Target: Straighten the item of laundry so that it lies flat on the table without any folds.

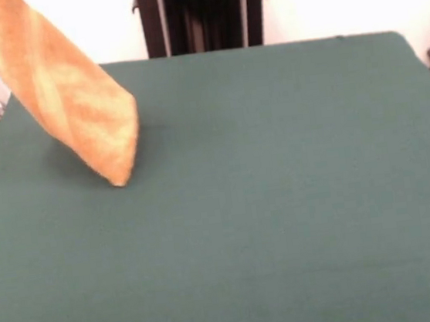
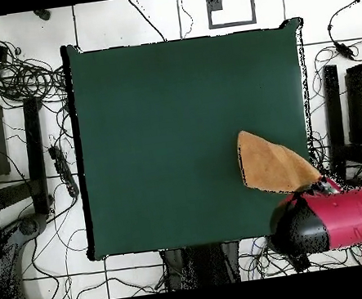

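Towel [image 1: 67, 92] hangs slantwise over table [image 1: 282, 200] far-left corner – long axis runs down-right, lowest tip near felt. Arm [image 2: 342, 221] above it; pincer out of front view, closed on towel.

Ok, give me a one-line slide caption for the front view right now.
Golden-tan towel hanging lifted, its lowest corner near the green table, not yet laid flat.

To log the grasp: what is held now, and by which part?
The towel hangs lifted by its upper end, its lowest corner near the table. The gripper itself is not seen in the front view.
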Available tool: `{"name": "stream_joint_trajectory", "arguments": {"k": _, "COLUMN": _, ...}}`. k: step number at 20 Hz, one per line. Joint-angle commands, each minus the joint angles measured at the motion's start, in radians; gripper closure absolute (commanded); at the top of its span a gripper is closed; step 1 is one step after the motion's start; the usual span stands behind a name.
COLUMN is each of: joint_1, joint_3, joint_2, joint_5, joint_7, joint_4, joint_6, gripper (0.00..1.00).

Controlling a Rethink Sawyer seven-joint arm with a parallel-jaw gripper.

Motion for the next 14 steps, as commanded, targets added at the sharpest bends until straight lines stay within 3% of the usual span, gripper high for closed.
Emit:
{"name": "stream_joint_trajectory", "arguments": {"k": 1, "joint_1": -0.062, "joint_3": 0.021, "joint_2": -0.164, "joint_5": 0.052, "joint_7": -0.506, "joint_4": 0.062, "joint_6": 0.113, "gripper": 1.0}}
{"name": "stream_joint_trajectory", "arguments": {"k": 8, "joint_1": -0.139, "joint_3": 0.021, "joint_2": -0.249, "joint_5": 0.138, "joint_7": -0.589, "joint_4": 0.097, "joint_6": 0.057, "gripper": 1.0}}
{"name": "stream_joint_trajectory", "arguments": {"k": 14, "joint_1": -0.086, "joint_3": 0.034, "joint_2": -0.213, "joint_5": 0.184, "joint_7": -0.399, "joint_4": 0.154, "joint_6": -0.04, "gripper": 1.0}}
